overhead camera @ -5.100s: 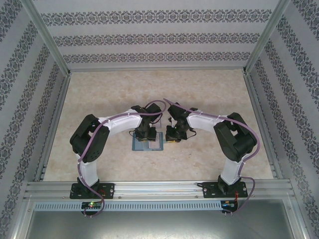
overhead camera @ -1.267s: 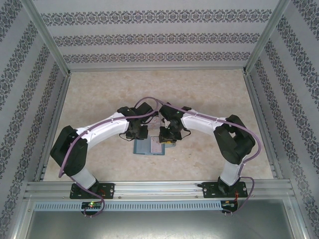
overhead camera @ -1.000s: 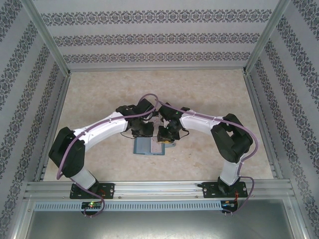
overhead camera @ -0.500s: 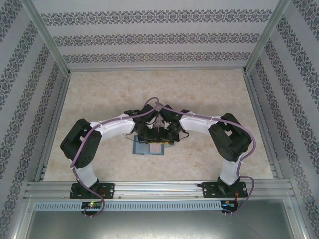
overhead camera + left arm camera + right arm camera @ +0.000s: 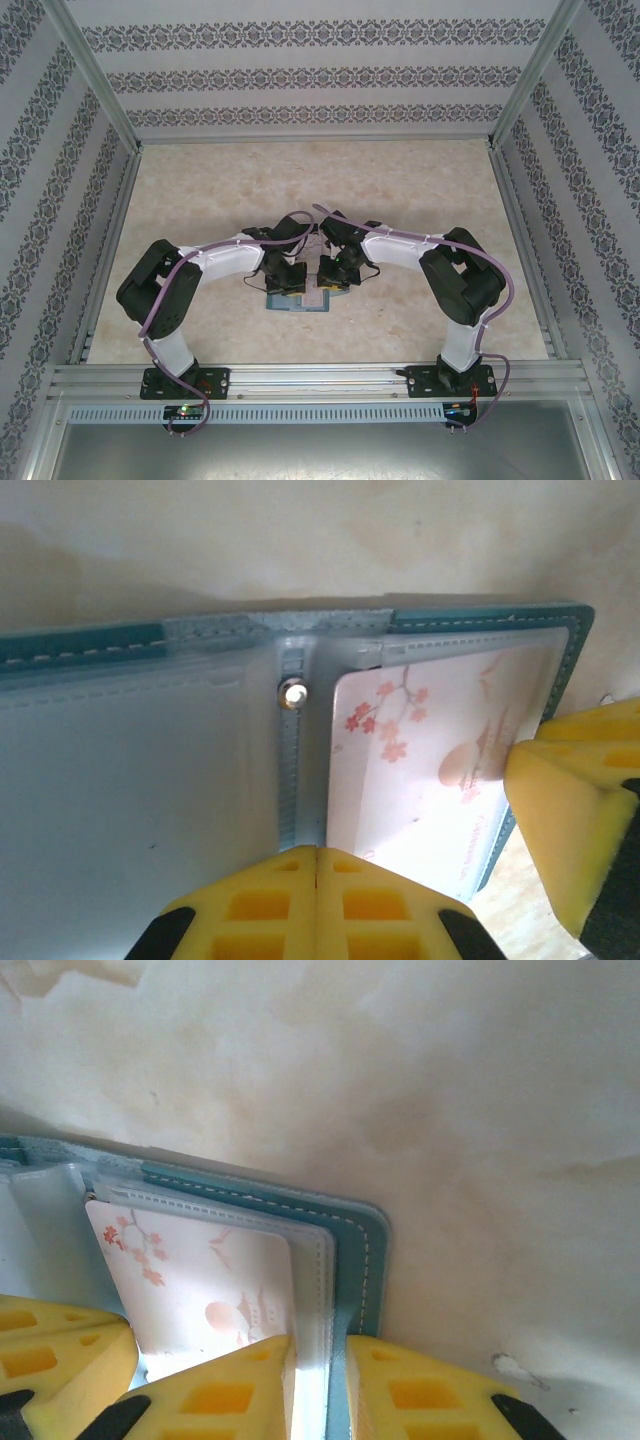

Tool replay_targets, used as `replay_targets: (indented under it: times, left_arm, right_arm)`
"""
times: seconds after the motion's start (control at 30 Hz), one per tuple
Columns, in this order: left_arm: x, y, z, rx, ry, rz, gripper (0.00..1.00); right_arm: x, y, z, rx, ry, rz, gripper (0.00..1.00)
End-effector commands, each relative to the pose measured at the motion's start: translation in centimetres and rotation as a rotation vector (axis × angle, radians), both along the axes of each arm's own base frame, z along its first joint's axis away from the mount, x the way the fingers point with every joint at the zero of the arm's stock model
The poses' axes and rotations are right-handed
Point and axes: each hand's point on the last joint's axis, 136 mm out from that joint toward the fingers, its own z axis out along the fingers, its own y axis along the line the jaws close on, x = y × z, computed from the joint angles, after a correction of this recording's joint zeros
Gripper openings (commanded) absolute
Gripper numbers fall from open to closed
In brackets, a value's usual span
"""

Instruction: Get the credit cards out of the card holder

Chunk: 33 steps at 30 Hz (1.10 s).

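**Holder open at mid-table, a gripper on each part**

The card holder (image 5: 295,303) lay opened flat on the table (image 5: 420,190), midway between left and right and nearer the arms' bases than the far wall. One card (image 5: 420,760) sat in its right half. The left gripper (image 5: 317,880) stood, fingers together, at the centre fold. The right gripper (image 5: 318,1380) closed either side of the holder's right edge, just right of the card.

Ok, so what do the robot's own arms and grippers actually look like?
Both arms have white shells, the left arm and right arm, with bulky black joints and a purple cable looped along each. The left gripper and right gripper carry blocky yellow fingers with recessed square pockets.
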Motion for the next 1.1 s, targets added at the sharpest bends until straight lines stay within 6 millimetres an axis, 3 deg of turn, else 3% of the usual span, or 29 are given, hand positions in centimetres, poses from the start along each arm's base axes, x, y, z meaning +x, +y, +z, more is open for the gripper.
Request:
replay_targets:
  times: [0.0,0.33,0.5,0.83,1.07]
  left_arm:
    - [0.9,-0.1,1.0,-0.028,-0.051,0.024,0.04]
    - [1.1,0.2,0.7,-0.055,-0.062,0.06,0.05]
    - [1.1,0.3,0.5,-0.087,-0.057,0.08,0.05]
    - [1.3,0.4,0.5,-0.108,-0.056,0.095,0.05]
    - [1.5,0.7,0.9,-0.131,-0.074,0.119,0.14]
  right_arm:
    - [-0.7,-0.3,-0.6,-0.005,0.018,-0.005,0.21]
    - [-0.4,-0.1,0.7,0.018,-0.007,-0.018,0.21]
    - [-0.2,1.0,1.8,0.086,-0.016,-0.028,0.2]
    - [-0.5,1.5,0.5,0.1,0.013,-0.026,0.19]
    - [-0.8,0.4,-1.1,0.033,0.031,-0.023,0.18]
